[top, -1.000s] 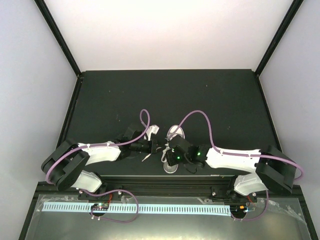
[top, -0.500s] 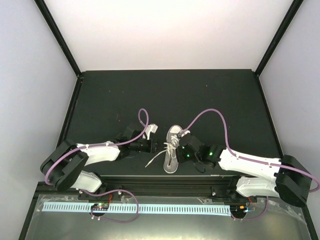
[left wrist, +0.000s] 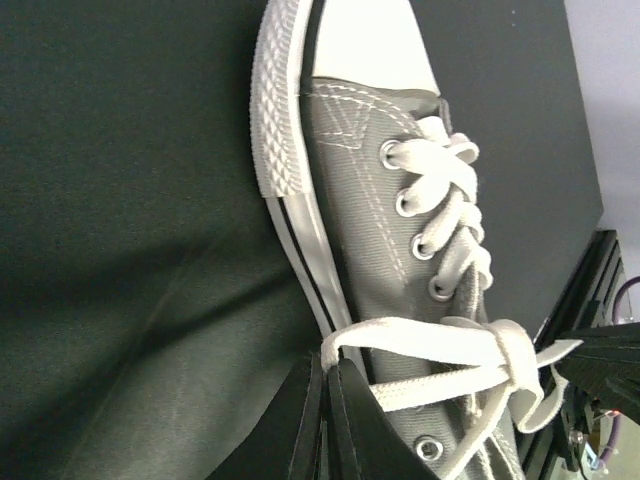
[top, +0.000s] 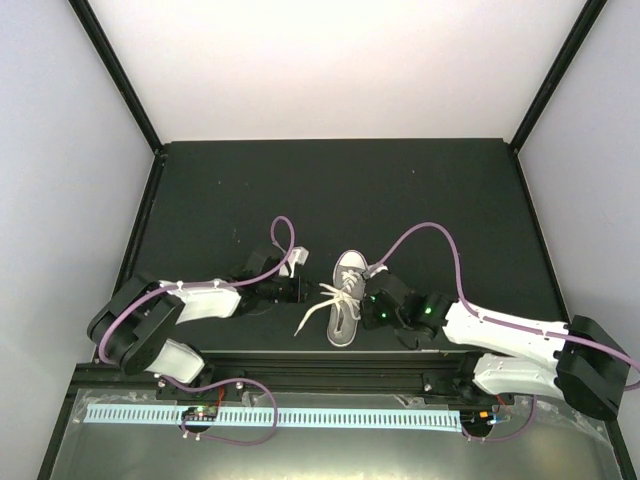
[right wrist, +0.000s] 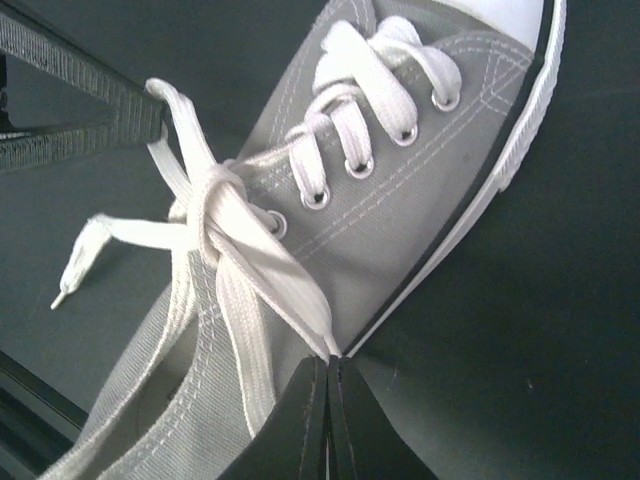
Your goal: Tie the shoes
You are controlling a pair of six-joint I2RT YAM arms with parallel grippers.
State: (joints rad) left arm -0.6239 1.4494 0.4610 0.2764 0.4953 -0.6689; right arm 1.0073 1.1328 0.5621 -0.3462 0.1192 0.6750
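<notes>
Clamping one loop of the white laces [left wrist: 420, 338] with the left jaws, pressed fully together at the tips. Likewise on the right: jaws shut tight, pinching the other loop. Drawn out sideways to each set of jaws from a bow knot [right wrist: 215, 195] over the tongue. Resting sole-down on the bench [top: 300, 190], directly between both jaws: the grey sneaker [top: 342, 325], white toe cap [left wrist: 365, 40] pointing beyond them.

Soft, even light, faint shadows on the dark table [left wrist: 120, 200], toe cap [left wrist: 365, 40] glaring white.
</notes>
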